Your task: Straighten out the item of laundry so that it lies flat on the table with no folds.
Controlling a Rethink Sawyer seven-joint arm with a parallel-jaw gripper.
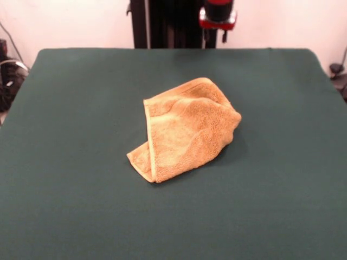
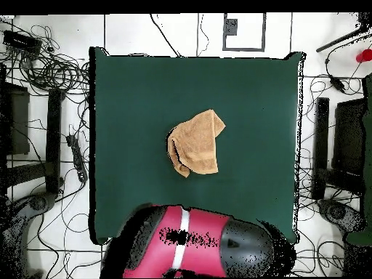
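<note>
The orange-tan towel lies crumpled and folded over itself near the middle of the dark green table. A hemmed edge runs down its left side, and a folded corner sticks out at the lower left. In the overhead view the towel is a small bunched shape at the centre of the table. No label shows. My gripper is drawn back at the top edge of the front view, high above the table's far side and well away from the towel. It holds nothing.
The black pedestal stands behind the table's far edge. In the overhead view the red and black arm hangs over the table's bottom edge. Cables and stands lie on the floor around the table.
</note>
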